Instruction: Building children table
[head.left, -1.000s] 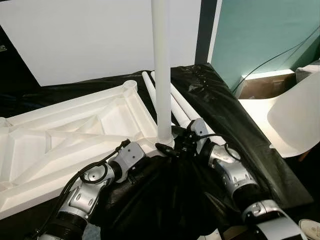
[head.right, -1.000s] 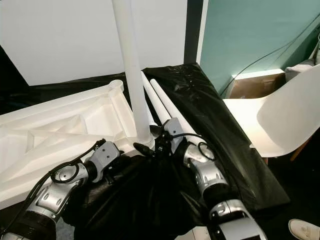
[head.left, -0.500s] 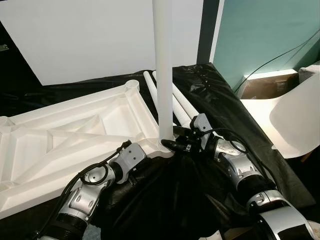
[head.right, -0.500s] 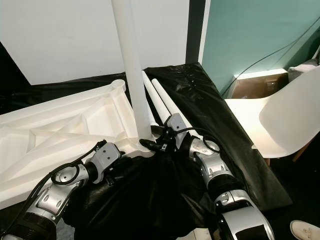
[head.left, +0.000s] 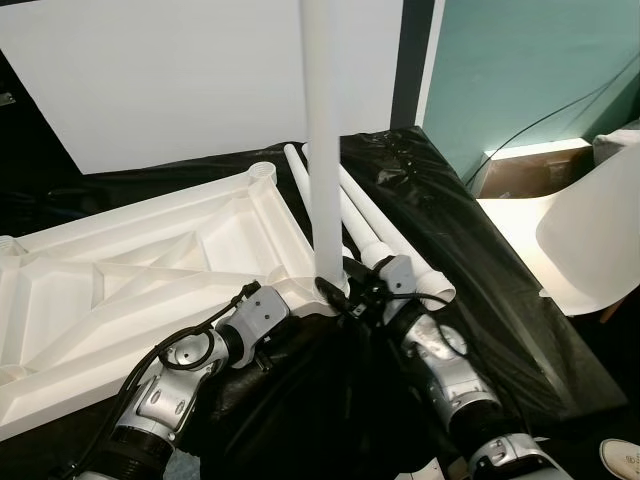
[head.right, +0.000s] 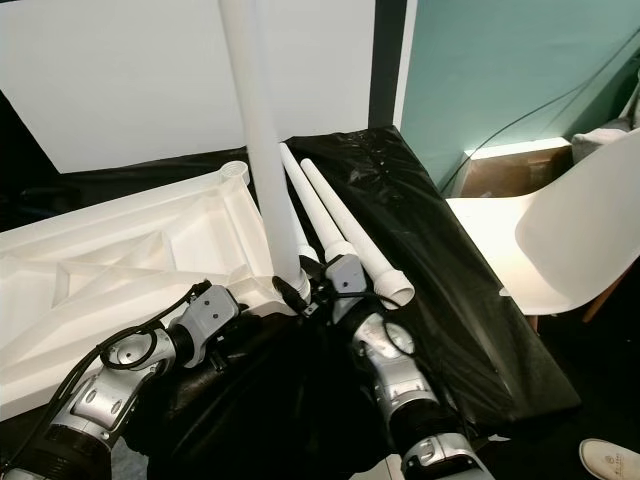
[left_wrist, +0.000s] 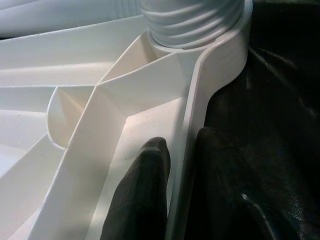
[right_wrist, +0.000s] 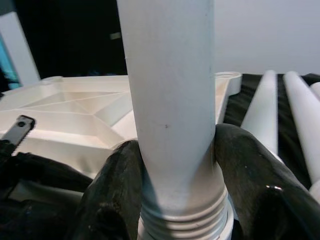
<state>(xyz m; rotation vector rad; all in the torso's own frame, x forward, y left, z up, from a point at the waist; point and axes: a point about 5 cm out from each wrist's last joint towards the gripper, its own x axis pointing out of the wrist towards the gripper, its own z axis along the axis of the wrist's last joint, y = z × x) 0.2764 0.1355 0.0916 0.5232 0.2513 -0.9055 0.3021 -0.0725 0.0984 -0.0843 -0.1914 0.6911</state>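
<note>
Right wrist view has the right gripper (right_wrist: 172, 185) clamped on the upright white leg (right_wrist: 170, 100) just above its threads. At lower centre of the head views, the left gripper (left_wrist: 172, 165) pinches the inverted tabletop's (head.left: 150, 270) rim.

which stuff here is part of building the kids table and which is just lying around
Part of the job:
upside-down tabletop, rim pinched by left claw
upright leg, gripped by right claw
spare legs

Lying about:
white chair
black sheet
shoe
</note>
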